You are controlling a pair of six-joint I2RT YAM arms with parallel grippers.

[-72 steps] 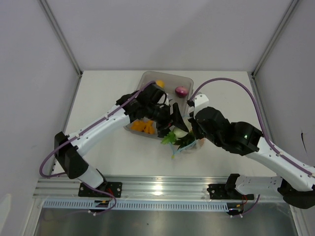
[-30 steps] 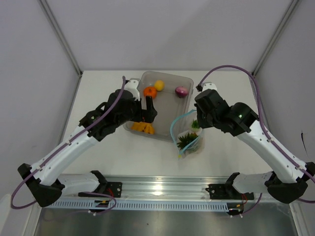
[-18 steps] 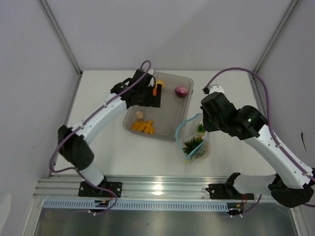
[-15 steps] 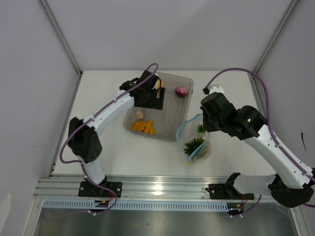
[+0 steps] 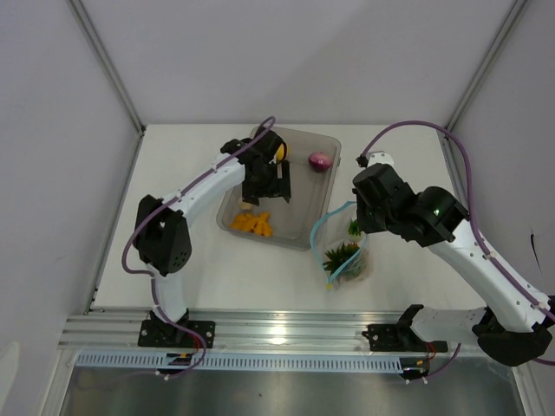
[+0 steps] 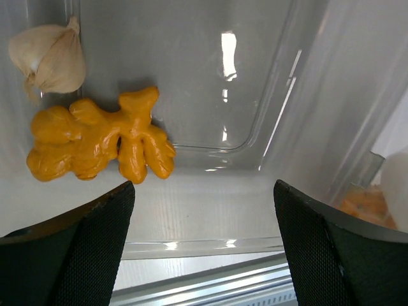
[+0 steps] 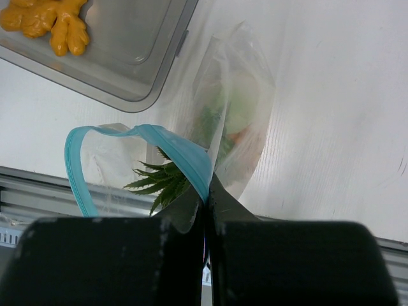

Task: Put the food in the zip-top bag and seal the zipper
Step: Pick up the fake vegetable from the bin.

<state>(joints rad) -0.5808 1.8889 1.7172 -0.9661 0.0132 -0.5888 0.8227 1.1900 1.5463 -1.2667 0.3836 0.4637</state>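
Observation:
The clear zip-top bag [image 5: 344, 254] stands at the tray's right with its light blue zipper [image 5: 319, 224] gaping open. My right gripper [image 5: 355, 220] is shut on the zipper edge [image 7: 191, 162] and holds the mouth up. A green sprig [image 7: 162, 182], a white radish [image 7: 239, 105] and something orange lie inside the bag. My left gripper [image 5: 275, 185] hangs open and empty [image 6: 204, 185] over the tray [image 5: 299, 204]. Below it lie an orange knobbly bit [image 6: 95, 143] and a beige bit [image 6: 48, 57]. The purple onion [image 5: 320, 161] and the lemon [image 5: 281, 154] lie at the tray's back. The tomato and pumpkin are not in sight.
The tray's near wall [image 6: 191, 245] runs between my left fingers and the metal rail at the table's front. The tray corner [image 7: 127, 51] lies close to the bag's mouth. Grey walls enclose the table on three sides.
My left gripper has left the bag, gone to the tray's back, and come forward over the orange bits. My right gripper has lifted the bag's mouth and now holds still.

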